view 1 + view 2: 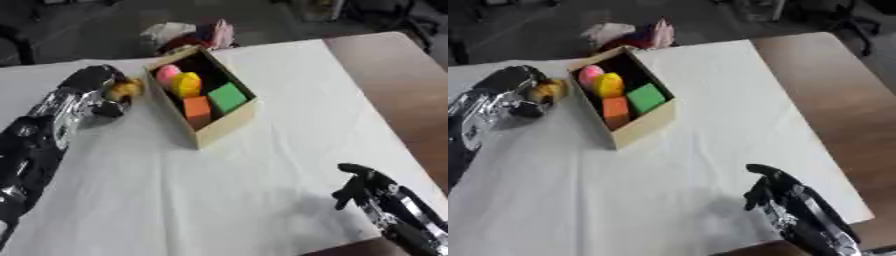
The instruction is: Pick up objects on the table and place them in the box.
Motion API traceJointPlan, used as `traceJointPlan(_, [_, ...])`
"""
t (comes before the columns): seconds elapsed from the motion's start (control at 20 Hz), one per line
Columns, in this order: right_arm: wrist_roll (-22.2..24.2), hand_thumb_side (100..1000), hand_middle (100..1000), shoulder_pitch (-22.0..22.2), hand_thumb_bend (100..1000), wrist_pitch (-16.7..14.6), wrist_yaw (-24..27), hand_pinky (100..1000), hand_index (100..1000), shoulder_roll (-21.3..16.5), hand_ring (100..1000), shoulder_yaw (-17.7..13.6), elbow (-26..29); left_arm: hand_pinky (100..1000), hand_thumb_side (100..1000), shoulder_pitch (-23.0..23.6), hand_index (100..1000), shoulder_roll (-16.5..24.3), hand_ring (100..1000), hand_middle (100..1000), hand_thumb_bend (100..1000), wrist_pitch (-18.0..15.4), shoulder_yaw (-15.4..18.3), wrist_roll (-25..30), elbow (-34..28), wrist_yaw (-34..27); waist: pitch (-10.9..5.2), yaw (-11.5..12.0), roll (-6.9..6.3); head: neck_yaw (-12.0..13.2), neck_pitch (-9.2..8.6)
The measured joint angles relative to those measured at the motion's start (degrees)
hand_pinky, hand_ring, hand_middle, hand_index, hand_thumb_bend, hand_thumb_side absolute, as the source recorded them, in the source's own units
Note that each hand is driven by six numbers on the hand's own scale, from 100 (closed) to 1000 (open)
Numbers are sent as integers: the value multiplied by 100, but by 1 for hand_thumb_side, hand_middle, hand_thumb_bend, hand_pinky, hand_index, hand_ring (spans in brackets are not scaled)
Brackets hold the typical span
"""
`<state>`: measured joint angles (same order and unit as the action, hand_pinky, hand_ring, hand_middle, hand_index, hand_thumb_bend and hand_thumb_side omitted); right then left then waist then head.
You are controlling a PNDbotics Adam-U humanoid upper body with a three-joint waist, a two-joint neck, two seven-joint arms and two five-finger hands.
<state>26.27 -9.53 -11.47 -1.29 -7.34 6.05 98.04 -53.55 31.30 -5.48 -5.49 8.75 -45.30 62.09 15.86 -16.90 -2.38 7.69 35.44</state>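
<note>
- Box [214, 129]: an open cardboard box lying askew on the white-covered table [219, 200], toward the far left. It holds a pink piece [166, 73], a yellow piece [185, 84], an orange block [197, 107] and a green block [227, 97].
- Left hand [103, 95]: just left of the box, level with its far end, fingers curled round a yellow-orange object [125, 90] whose shape cannot be made out. The object sits just beside the box's left wall, not yet inside.
- Right hand [776, 192]: idle at the near right of the table, fingers loosely bent, holding nothing.
- Step in hand, as judged: carrying the held object to the box.
- Next move calls for bringing the left hand rightward over the left wall, above a free spot in the box, then parting the fingers to let the object drop.
- Beyond the table's far edge lies a heap of pink and white cloth-like items [192, 32], not part of the work.
</note>
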Motion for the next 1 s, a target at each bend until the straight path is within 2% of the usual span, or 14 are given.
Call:
traceJointPlan(0.05, [0,573,489,0,100,0,0,717,875,0,515,0,0,560,270,1,627,1,444,435,100,-5,-6,-4,-13,-14,0,0,1,-3,0])
traceJointPlan(0.1, [0,573,488,0,100,0,0,717,873,0,513,0,0,555,249,2,596,1,417,390,100,-8,-17,-8,-28,-31,0,0,1,-5,-1])
traceJointPlan(0.35, [-3,569,489,57,100,-3,-4,717,873,-3,512,-6,0,562,237,-274,594,107,418,389,100,-271,-99,-270,-460,-339,-115,126,-26,-46,4])
traceJointPlan(0.65, [-9,567,488,96,100,-8,-7,718,874,-17,510,-19,-1,581,227,-296,618,203,446,410,100,-808,-558,-720,-1431,-929,-136,134,-37,-68,15])
traceJointPlan(0.85, [-9,567,489,96,100,-9,-7,718,874,-24,510,-17,-2,592,239,-209,638,191,465,435,100,-830,-945,-529,-2038,-1127,-142,109,-37,-61,23])
traceJointPlan(1.0, [-3,564,489,92,100,-10,-7,718,874,-24,509,-2,-2,600,244,-144,656,27,480,455,100,-801,-1159,-258,-2196,-1174,-142,64,-33,-35,23])
